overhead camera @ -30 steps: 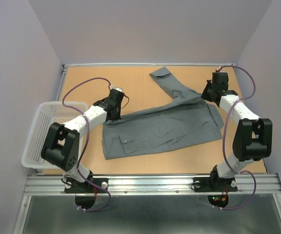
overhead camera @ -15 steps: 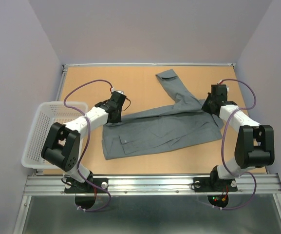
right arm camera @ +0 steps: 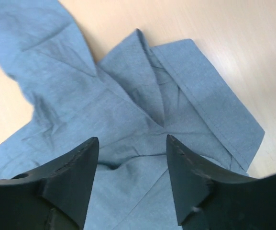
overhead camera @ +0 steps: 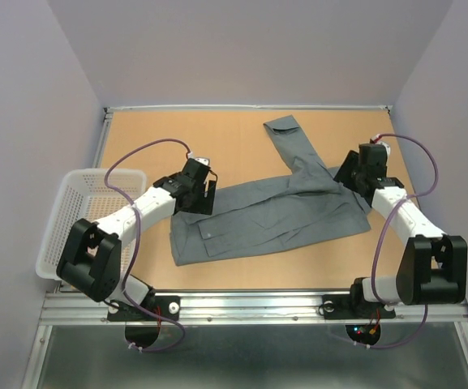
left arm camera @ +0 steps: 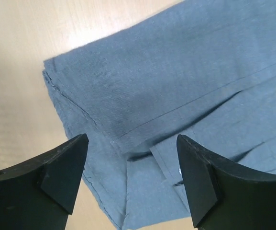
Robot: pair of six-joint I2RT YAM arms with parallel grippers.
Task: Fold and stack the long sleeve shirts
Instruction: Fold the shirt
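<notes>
In the top view, a white mesh basket (overhead camera: pixel 78 217) hangs off the worktop's (overhead camera: pixel 169 142) 9 o'clock edge, well apart from the cloth.

The left gripper (overhead camera: pixel 208 194) hangs over the 10 o'clock corner of the grey long sleeve shirt (overhead camera: pixel 274 217). Its wrist camera shows the jaws wide apart, with one black fingertip (left arm camera: pixel 61 170) at 7 o'clock of that view and the other at 5 o'clock. Nothing is pinched between them. Below the gap lies the shirt's hemmed corner (left arm camera: pixel 176 86), with a folded placket edge and a small pale button (left arm camera: pixel 180 170) just inside the right-hand finger.

The shirt lies flat across the middle of the worktop, its body running from 8 o'clock toward 3 o'clock. One sleeve (overhead camera: pixel 292 146) stretches up toward 12 o'clock and ends in a cuff at the far side.

The right gripper (overhead camera: pixel 345 174) sits at the shirt's 2 o'clock end, where the sleeve meets the body. Its wrist view also shows the jaws parted, the fingers (right arm camera: pixel 195 179) standing clear above the cloth and holding nothing. Between them the fabric (right arm camera: pixel 142 115) is bunched into a raised, pointed crease, and a hemmed flap lies toward 3 o'clock on bare wood.
</notes>
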